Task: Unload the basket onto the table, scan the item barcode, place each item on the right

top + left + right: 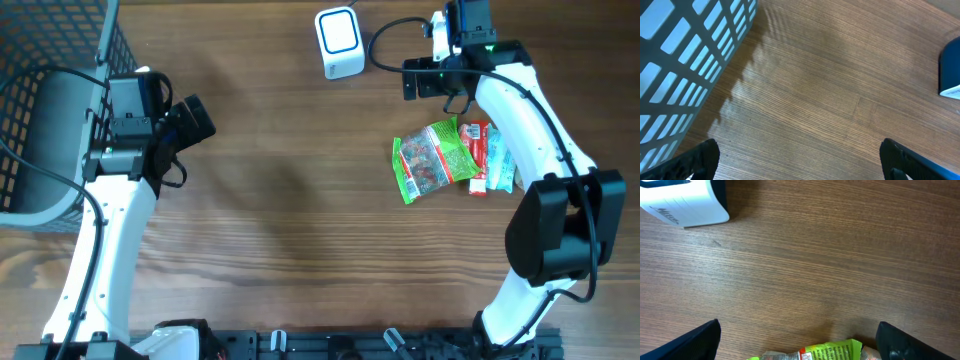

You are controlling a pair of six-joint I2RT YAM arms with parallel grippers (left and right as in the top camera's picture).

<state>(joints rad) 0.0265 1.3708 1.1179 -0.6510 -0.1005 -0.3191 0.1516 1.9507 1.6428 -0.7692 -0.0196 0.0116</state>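
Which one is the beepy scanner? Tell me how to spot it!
Start at the wooden table and look along its far edge, near the middle. The scanner sits there, left of the right arm. Unlike the flat, colourful snack packets nearby, it is a small white box with a blue-edged face.

the middle of the table (290,200) is bare wood, open to pass from left to right. the basket (30,60) walls off the far left corner. the scanner (339,42) stands at the far edge. packets (440,158) lie at right, well apart from the scanner.
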